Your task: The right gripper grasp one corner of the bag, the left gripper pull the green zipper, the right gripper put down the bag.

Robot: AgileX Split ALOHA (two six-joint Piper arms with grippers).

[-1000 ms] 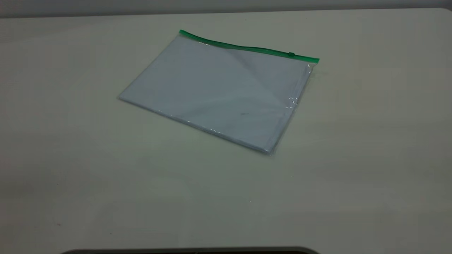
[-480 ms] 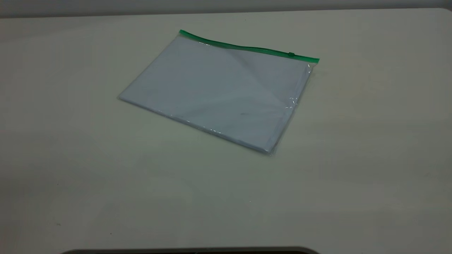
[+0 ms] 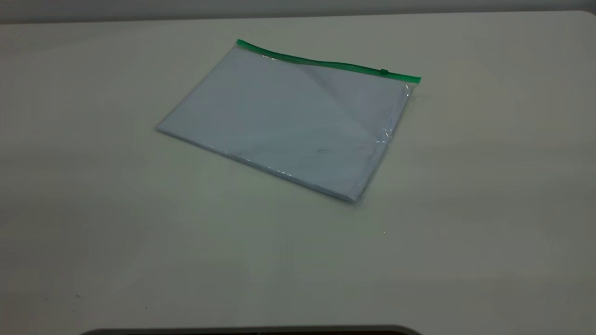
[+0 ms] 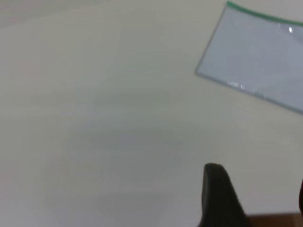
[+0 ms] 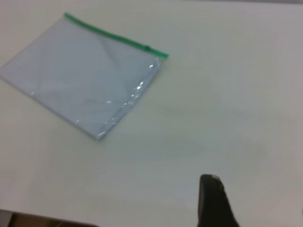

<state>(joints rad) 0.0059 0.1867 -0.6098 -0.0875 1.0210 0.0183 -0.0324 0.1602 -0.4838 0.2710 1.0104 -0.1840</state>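
Note:
The bag (image 3: 288,116) lies flat on the table, a clear pouch with white sheets inside. The green zipper (image 3: 326,63) runs along its far long edge, with the small slider tab (image 3: 383,71) close to the right corner (image 3: 416,79). Neither gripper shows in the exterior view. In the left wrist view the left gripper (image 4: 255,175) is open and empty above bare table, far from the bag (image 4: 260,56). In the right wrist view the right gripper (image 5: 258,184) is open and empty, one finger (image 5: 213,198) showing, well away from the bag (image 5: 85,71) and its zipper corner (image 5: 164,55).
The pale table (image 3: 465,209) stretches wide on all sides of the bag. A dark curved edge (image 3: 251,331) shows at the bottom of the exterior view. The table's far edge meets a grey wall behind the bag.

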